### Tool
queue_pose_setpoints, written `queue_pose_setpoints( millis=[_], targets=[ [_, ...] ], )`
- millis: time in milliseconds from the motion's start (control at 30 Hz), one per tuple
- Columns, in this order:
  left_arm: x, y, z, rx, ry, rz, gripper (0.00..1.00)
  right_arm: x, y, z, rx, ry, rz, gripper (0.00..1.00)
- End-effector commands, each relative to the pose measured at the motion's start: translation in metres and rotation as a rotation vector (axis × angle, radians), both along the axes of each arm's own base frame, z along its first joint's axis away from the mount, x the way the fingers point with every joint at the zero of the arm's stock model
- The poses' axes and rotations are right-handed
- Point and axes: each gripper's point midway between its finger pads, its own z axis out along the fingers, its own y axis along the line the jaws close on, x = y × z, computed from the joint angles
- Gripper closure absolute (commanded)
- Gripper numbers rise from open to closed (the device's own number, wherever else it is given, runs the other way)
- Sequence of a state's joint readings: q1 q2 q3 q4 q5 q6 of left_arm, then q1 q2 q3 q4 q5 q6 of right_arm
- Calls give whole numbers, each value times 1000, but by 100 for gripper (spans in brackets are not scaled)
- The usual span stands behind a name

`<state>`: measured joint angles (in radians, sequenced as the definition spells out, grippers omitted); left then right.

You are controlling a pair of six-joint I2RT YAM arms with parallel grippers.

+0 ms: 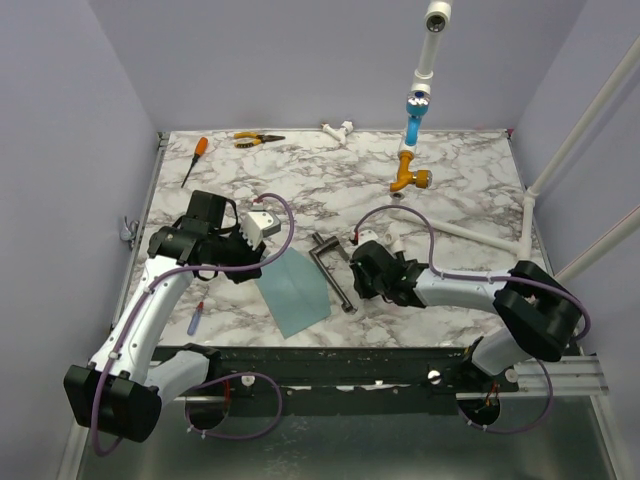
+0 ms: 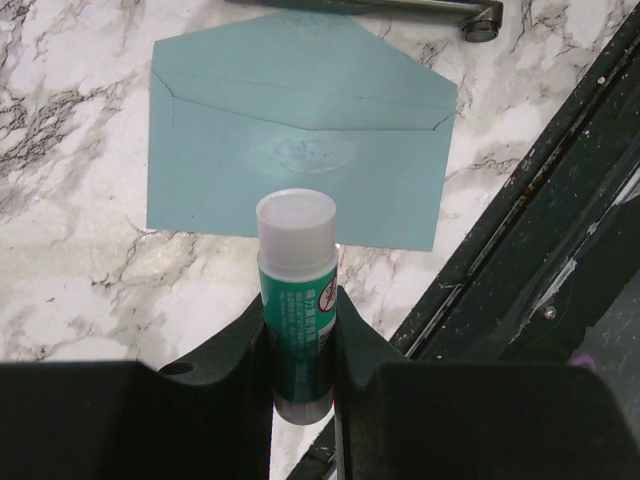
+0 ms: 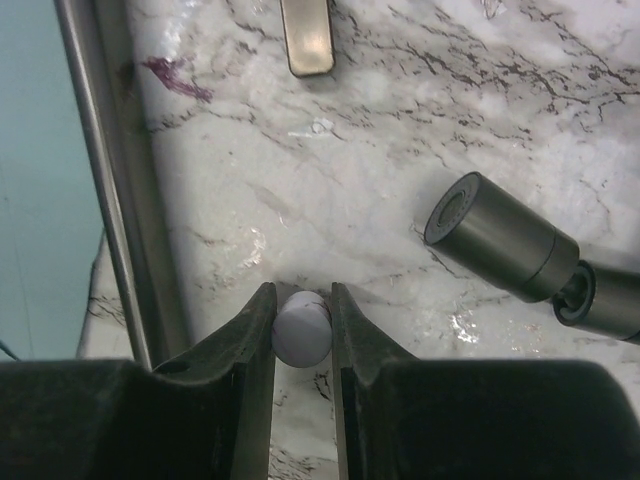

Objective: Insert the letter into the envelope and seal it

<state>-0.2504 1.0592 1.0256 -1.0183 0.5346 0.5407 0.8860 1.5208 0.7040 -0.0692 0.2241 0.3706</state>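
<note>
The left jaws pinch a glue stick (image 2: pixel 297 300) by its green body, with the white top pointing forward. The right jaws are pressed on a small white round piece (image 3: pixel 301 330), probably the cap of the stick.

Just ahead of the glue stick lies the envelope (image 2: pixel 200 180), flat on the marble surface (image 2: pixel 80 250). Its flap seems to be open, and there is a pale smear in the middle of its body. The letter shows in no view, so I cannot tell if it is already inside.

One risk is that nothing holds the envelope down, so the stick could drag or crease the thin paper. Another is that the envelope gets sealed without the letter.

Only the left wrist view shows the smear. The right wrist view shows the white piece, a metal bar (image 3: pixel 110 170) beside the envelope, and a dark cylinder (image 3: pixel 495 235).
</note>
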Motion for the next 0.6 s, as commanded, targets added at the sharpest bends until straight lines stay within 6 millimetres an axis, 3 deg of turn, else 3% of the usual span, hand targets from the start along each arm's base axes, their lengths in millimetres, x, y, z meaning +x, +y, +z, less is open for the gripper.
queue_pose_setpoints(
  millis=[0, 300, 567],
  targets=[
    [4, -5, 12, -29, -16, -8, 100, 3, -3, -12, 3, -39, -59, 86],
    [4, -5, 11, -29, -12, -7, 100, -2, -6, -16, -16, -34, -58, 58],
    [4, -5, 12, -33, -14, -7, 100, -1, -11, -13, -52, -26, -76, 50]
  ],
)
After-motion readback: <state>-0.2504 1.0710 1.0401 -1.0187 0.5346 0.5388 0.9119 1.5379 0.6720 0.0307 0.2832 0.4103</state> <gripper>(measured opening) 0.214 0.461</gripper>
